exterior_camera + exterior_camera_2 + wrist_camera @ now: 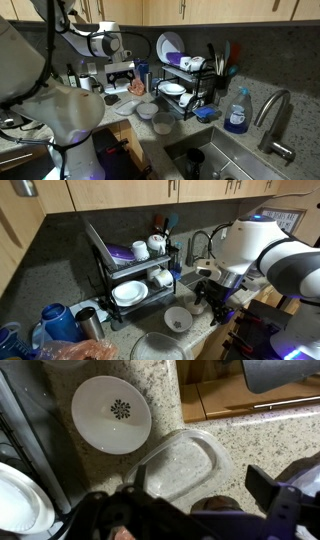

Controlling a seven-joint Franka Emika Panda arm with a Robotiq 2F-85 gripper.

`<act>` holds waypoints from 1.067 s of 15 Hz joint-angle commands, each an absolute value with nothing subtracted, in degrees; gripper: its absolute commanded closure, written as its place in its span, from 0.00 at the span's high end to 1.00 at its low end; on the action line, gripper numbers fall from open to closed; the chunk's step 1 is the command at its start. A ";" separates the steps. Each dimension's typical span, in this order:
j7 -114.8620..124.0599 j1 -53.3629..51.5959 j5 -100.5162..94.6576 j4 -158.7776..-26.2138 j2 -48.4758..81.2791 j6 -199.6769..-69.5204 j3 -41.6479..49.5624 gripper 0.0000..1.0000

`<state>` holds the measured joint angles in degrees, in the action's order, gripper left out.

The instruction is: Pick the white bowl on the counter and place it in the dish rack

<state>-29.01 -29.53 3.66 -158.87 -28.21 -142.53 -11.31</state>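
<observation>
On counter [160,390], white bowl [163,125] before dish rack [185,80] — other bowl [148,110] just beside; plates [130,293] in rack.

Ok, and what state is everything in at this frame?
Bowl: upright, empty, on the counter, ungripped.
Gripper: open, holding nothing, above the counter.
Rack: upright, partly loaded with dishes.
Clear container: on the counter beside the bowl.
Faucet: no water seen running.
</observation>
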 commanded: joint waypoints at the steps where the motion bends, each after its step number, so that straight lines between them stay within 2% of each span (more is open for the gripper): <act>1: -26.32 -27.88 -0.70 -158.83 -21.86 -147.91 -12.88 1.00; 11: -27.75 -24.57 1.64 -157.90 -6.28 -155.11 -11.62 1.00; 16: -28.94 -23.30 4.84 -158.12 -5.82 -154.28 -12.74 1.00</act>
